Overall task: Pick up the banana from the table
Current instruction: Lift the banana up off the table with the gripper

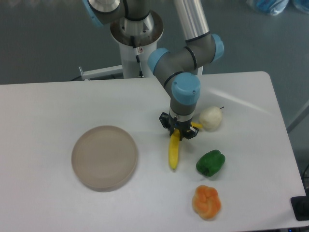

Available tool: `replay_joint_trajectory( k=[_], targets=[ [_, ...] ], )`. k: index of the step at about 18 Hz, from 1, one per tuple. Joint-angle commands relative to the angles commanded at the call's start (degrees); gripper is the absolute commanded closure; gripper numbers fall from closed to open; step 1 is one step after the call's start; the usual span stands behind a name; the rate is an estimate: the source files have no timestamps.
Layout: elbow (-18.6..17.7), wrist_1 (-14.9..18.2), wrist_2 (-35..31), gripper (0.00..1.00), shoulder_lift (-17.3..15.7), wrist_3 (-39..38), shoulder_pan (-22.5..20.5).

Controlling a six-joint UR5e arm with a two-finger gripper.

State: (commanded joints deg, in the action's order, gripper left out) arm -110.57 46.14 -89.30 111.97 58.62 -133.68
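Observation:
The bright yellow banana [174, 152] lies on the white table [58, 101], right of centre, its long lower part pointing toward the front edge. My gripper [179, 134] is directly over the banana's upper end, its dark fingers down on either side of it. The wrist hides the upper part of the banana; a small yellow tip [196, 125] shows to the right of the fingers. From this view I cannot tell whether the fingers are closed on the banana or whether the banana is lifted.
A round beige plate [105, 157] sits left of the banana. A pale pear [211, 118] lies just right of the gripper. A green pepper [210, 162] and an orange lumpy fruit [206, 202] lie to the front right.

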Motion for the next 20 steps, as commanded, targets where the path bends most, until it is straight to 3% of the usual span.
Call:
replay_joint_trajectory(
  k=[4,7,12,16,20],
  targets=[
    [0.3,0.2,-0.2,0.77,-0.4,0.4,-0.3],
    [3.2,0.5,-0.6,0.77,-3.2,1.1,-0.3],
    [11.1,1.6,-3.3,0.76,-3.2,1.8,-0.6],
    [17.2,5.8,-3.3,0.76,-1.8,6.2,-0.7],
    [20.9,6.2,-3.3,0.76,-0.2,6.8,-0.7]
  ],
)
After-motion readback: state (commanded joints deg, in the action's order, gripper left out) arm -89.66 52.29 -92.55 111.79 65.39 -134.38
